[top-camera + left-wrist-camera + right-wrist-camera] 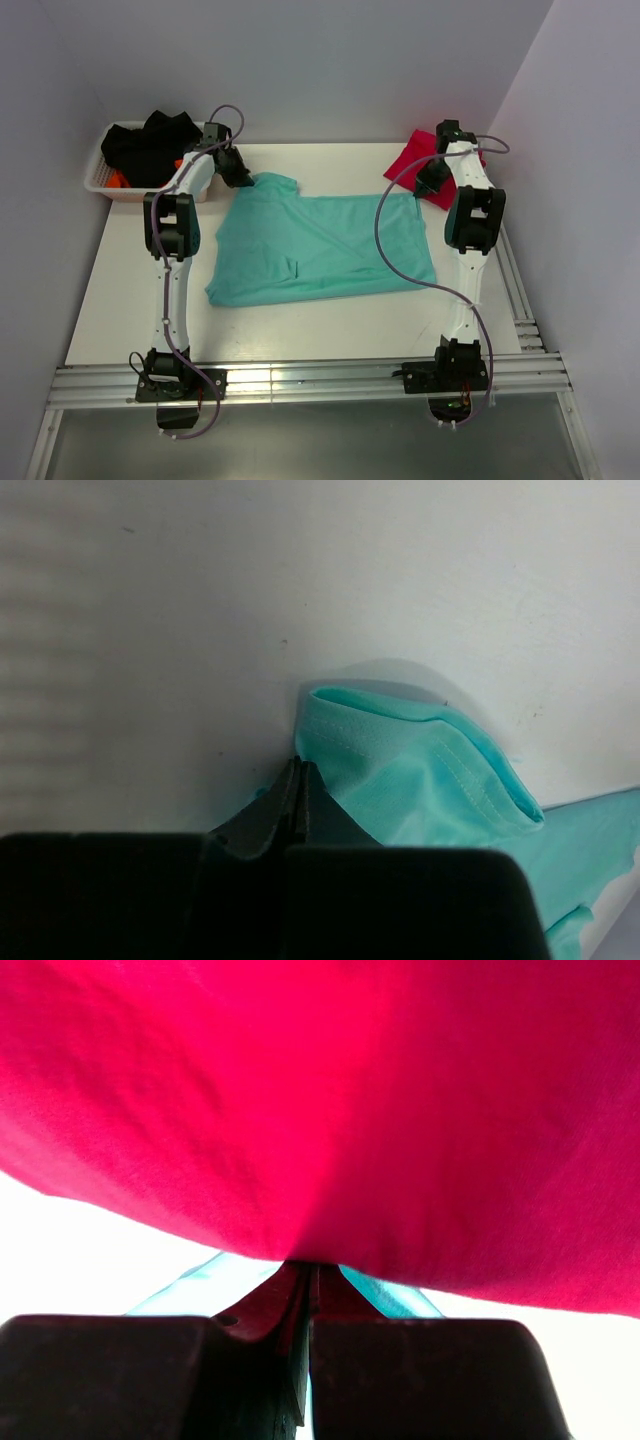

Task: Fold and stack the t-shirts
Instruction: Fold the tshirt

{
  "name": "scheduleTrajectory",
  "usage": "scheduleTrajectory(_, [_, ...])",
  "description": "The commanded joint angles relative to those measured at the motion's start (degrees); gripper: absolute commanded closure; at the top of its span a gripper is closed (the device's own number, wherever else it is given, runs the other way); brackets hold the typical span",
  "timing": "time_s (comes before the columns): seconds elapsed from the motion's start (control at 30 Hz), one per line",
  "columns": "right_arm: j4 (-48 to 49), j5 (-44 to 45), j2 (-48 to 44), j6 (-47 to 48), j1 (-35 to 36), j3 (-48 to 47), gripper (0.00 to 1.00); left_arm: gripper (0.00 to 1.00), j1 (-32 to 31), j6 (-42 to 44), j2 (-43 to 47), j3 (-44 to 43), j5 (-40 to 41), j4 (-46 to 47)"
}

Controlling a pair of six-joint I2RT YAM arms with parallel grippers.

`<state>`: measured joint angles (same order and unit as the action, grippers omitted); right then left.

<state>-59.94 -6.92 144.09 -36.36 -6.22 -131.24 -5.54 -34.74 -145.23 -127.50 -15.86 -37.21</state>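
Observation:
A teal-green t-shirt (320,245) lies spread flat in the middle of the white table. My left gripper (240,172) is at its far left corner, by the raised sleeve. In the left wrist view the jaws (298,765) are shut, with teal fabric (420,780) on both sides of them. My right gripper (428,183) is at the shirt's far right corner. A crimson-red t-shirt (412,160) lies folded just beyond it. In the right wrist view the shut jaws (310,1265) touch the red fabric (320,1090), and teal fabric (390,1295) shows beside them.
A white basket (100,185) at the far left holds black clothes (150,145) and something orange (118,180). Metal rails run along the table's near edge (300,385) and its right edge (520,290). White walls close in the back and both sides.

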Motion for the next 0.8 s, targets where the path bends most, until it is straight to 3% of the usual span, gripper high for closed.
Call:
scheduleTrajectory(0.0, [2.0, -1.5, -5.8, -0.4, -0.5, -0.4, 1.0, 1.0, 4.0, -2.2, 6.3, 0.2, 3.0, -2.9])
scheduleTrajectory(0.3, [2.8, -3.3, -10.6, 0.0, -0.5, 1.9, 1.0, 1.0, 3.1, -0.7, 12.6, 3.0, 5.6, -3.4])
scheduleTrajectory(0.77, [5.4, -4.3, -19.9, 0.3, -0.5, 13.2, 1.0, 1.0, 2.3, 1.5, 28.2, 21.4, 10.4, 1.4])
